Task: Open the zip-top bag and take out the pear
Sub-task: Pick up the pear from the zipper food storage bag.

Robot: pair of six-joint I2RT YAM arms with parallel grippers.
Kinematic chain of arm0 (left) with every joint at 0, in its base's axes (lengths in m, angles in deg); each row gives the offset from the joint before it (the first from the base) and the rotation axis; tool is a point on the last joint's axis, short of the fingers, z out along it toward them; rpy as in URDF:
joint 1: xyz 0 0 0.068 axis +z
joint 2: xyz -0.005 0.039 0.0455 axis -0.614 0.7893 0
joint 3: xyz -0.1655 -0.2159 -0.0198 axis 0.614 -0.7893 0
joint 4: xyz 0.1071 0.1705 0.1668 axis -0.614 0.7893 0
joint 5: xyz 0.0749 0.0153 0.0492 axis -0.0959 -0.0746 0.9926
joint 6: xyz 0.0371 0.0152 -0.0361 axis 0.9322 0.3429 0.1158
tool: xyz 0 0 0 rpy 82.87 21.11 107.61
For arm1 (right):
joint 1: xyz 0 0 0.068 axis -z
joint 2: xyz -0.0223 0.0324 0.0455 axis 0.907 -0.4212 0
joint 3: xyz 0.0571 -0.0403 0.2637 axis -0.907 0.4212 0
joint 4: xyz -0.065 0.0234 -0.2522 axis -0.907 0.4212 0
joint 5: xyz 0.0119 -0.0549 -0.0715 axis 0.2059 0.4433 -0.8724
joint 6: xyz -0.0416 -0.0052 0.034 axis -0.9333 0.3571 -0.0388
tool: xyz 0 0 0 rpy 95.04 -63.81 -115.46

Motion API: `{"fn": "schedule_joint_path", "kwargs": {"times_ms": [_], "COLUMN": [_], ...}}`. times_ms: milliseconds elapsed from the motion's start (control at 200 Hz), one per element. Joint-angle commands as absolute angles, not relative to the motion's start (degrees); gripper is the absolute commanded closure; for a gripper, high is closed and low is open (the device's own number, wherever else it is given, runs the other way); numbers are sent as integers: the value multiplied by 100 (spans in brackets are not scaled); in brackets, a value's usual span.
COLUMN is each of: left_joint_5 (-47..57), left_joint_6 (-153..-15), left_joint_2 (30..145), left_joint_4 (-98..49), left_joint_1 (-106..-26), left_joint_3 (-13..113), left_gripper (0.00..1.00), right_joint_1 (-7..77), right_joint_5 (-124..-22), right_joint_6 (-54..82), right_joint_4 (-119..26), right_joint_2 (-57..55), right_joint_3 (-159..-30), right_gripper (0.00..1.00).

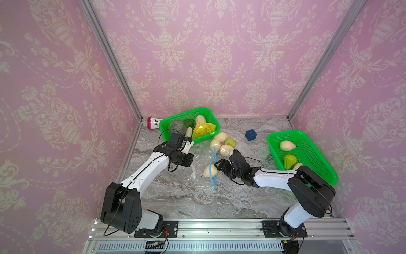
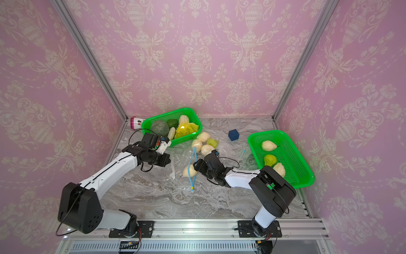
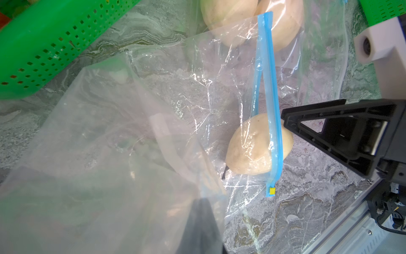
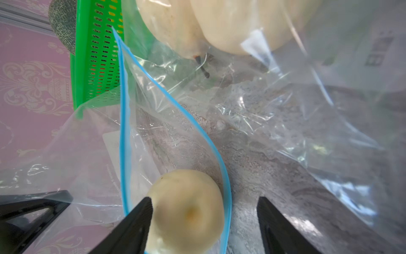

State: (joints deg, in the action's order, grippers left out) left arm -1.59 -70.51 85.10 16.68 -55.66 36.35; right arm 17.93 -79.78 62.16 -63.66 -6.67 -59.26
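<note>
The clear zip-top bag (image 1: 198, 159) (image 3: 175, 99) with its blue zip strip (image 1: 212, 161) (image 4: 123, 123) lies mid-table, mouth parted. A pale yellow pear (image 1: 208, 171) (image 2: 189, 172) (image 3: 252, 147) (image 4: 186, 211) sits in that mouth, partly past the strip. My right gripper (image 1: 218, 168) (image 2: 197, 167) (image 4: 204, 200) is open around the pear's blunt end; one finger (image 4: 136, 220) touches its side, the other stands apart. My left gripper (image 1: 191, 158) (image 2: 168, 160) (image 3: 202, 222) is shut on the bag's far end, its fingers blurred behind plastic.
A green basket (image 1: 211, 114) of vegetables stands at the back left, and a green basket (image 1: 307, 136) holding pears at the right. Behind the bag, several pears (image 1: 220, 143) lie in a second clear bag. A blue cube (image 1: 251, 134) and a pink can (image 1: 152, 123) sit at the back.
</note>
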Motion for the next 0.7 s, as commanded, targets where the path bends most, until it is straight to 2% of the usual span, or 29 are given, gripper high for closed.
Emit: {"fn": "schedule_joint_path", "kwargs": {"times_ms": [0, 465, 695], "left_joint_5": [-177, -194, -177], "left_joint_6": [-6953, -6940, -6922], "left_joint_2": [8499, 8499, 8516], "left_joint_4": [1735, 1732, 1740], "left_joint_1": [-5530, -5529, -5533], "left_joint_3": [3568, 3566, 3560], "left_gripper": [97, 97, 97], "right_joint_1": [1674, 1128, 1134], "right_joint_5": [-8065, -8373, -8525], "right_joint_6": [5868, 5698, 5383], "right_joint_4": [-6019, -5466, -5153], "right_joint_2": [-799, -1263, -1368], "right_joint_3": [-6300, -6795, -6992], "right_gripper": [20, 15, 17]}}
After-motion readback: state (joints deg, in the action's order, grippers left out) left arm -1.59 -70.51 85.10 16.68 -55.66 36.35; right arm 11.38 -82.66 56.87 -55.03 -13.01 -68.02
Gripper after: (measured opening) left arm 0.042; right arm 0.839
